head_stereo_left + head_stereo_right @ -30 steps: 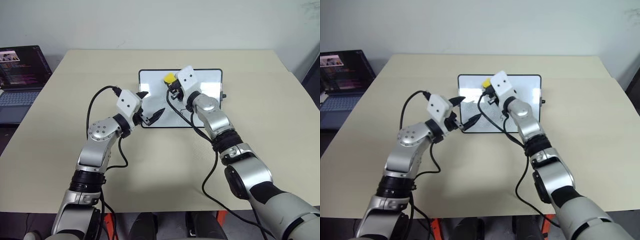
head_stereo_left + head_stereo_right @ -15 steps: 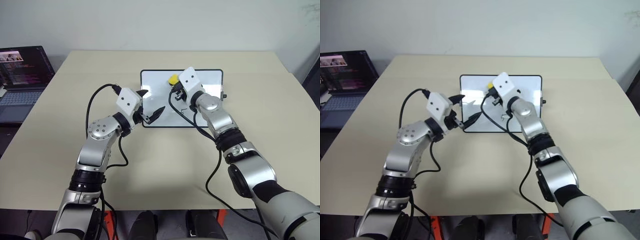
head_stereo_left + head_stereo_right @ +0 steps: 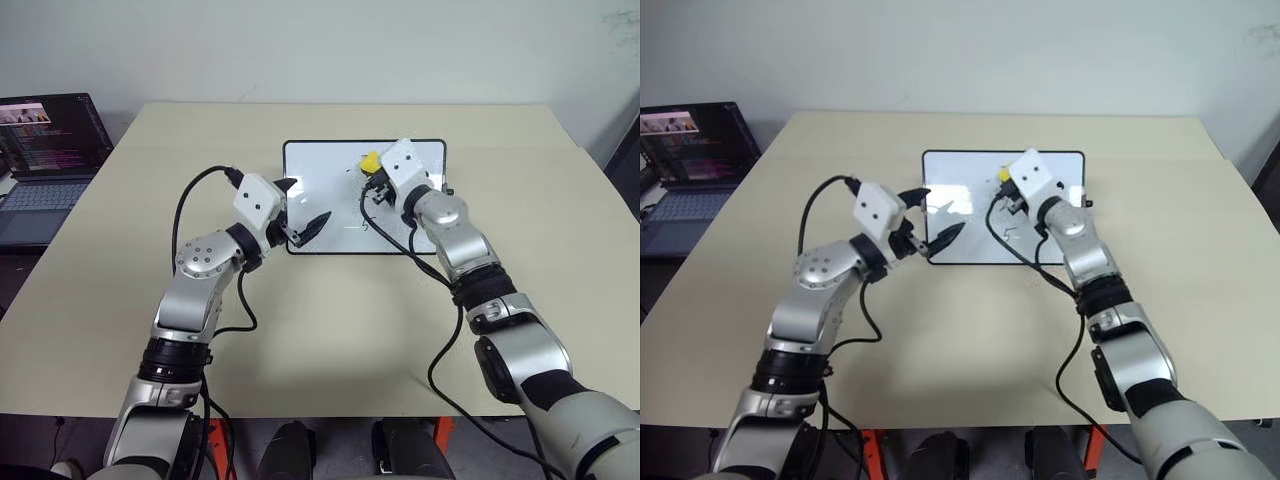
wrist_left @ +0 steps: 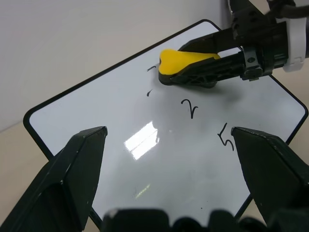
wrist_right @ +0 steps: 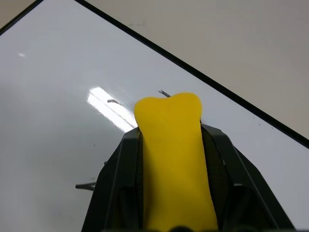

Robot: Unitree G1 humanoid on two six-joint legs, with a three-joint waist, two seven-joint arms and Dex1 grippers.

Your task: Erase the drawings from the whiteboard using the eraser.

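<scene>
The whiteboard (image 3: 320, 178) lies flat at the middle of the table, its thin black frame showing all round. My right gripper (image 3: 373, 174) is shut on the yellow eraser (image 3: 369, 160) over the board's far right part. In the left wrist view the eraser (image 4: 186, 60) sits low over the board beside two short marks (image 4: 152, 68). The drawings "2" (image 4: 190, 107) and "5" (image 4: 224, 139) lie nearer to me. My left gripper (image 3: 306, 201) stands open at the board's near left corner, with both fingers over the board and nothing between its fingers.
An open laptop (image 3: 45, 150) stands beyond the table's left edge. The beige table (image 3: 300, 330) spreads wide around the board. Black cables hang from both wrists over the table's near part.
My right gripper has carried the eraser to the right across the board's far part. The left gripper has stayed where it was.
</scene>
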